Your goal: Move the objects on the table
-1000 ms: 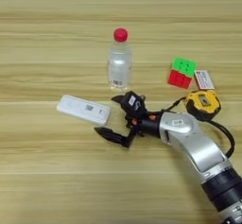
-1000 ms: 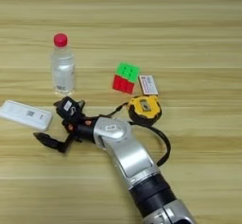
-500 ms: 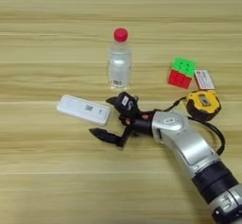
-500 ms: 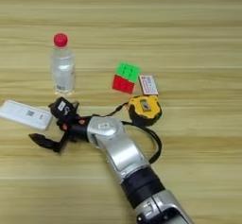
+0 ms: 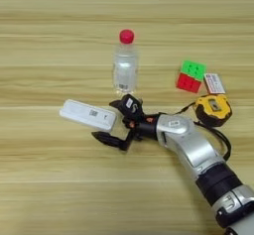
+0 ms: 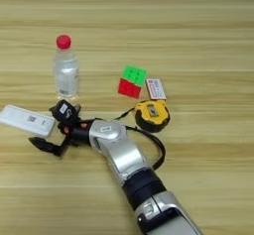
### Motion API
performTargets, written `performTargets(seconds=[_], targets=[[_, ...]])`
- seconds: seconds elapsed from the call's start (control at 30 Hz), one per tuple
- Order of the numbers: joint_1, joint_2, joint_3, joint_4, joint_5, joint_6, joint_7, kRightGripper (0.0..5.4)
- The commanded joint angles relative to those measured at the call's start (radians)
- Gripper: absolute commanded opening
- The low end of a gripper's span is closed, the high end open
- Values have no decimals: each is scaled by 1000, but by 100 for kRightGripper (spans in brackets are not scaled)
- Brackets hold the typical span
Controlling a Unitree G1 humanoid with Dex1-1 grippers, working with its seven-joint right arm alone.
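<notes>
Left eye view: black jaws of gripper (image 5: 113, 122) spread apart beside flat white device (image 5: 88, 115) on grained wooden desk (image 5: 49, 40).

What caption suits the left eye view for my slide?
Open right gripper reaching the white device's right end, with bottle, cube and tape measure behind.
</notes>
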Motion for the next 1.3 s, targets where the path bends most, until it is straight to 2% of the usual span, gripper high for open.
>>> performTargets(seconds=[0.03, 0.1, 0.83, 1.13, 1.3], targets=[[-80, 19, -24, -13, 13, -36, -10, 535], [-81, 20, -27, -6, 14, -38, -6, 535], [-70, 26, -46, -9, 15, -57, 3, 297], [-67, 27, -57, -23, 18, -55, -2, 292], [-43, 9, -65, -86, 21, -41, -2, 292]])
